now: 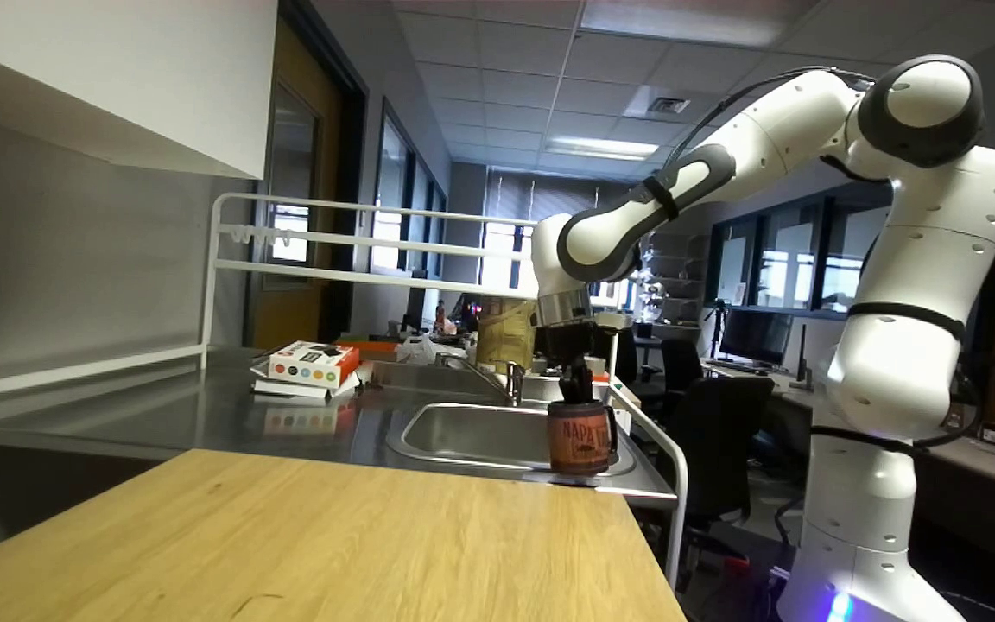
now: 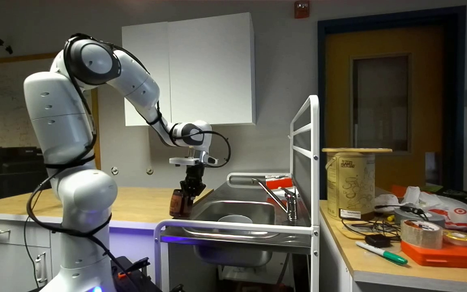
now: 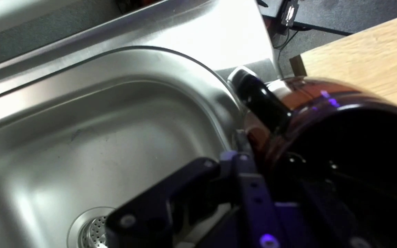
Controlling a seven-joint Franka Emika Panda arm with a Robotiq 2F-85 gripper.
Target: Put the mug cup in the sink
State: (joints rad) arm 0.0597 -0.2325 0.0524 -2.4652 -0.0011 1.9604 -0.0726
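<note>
The mug, reddish-brown and black, shows upright in an exterior view (image 1: 579, 441) and slightly tilted in an exterior view (image 2: 180, 204). It is at the sink counter's edge beside the wooden table. In the wrist view the mug (image 3: 322, 94) is beside the sink basin, its black handle towards the basin's corner. My gripper (image 1: 577, 390) points down at the mug's rim. In the wrist view the gripper (image 3: 274, 165) has one finger outside the wall; the other seems inside the dark mug, tip hidden. It appears shut on the wall. The steel sink (image 3: 126, 141) shows a drain.
A faucet (image 2: 290, 202) stands behind the basin. A white plate-like disc (image 2: 235, 219) shows in the sink in an exterior view. White rails (image 2: 237, 228) run along the counter. Boxes (image 1: 312, 364) lie on the counter. The wooden table (image 1: 333, 536) adjoins it.
</note>
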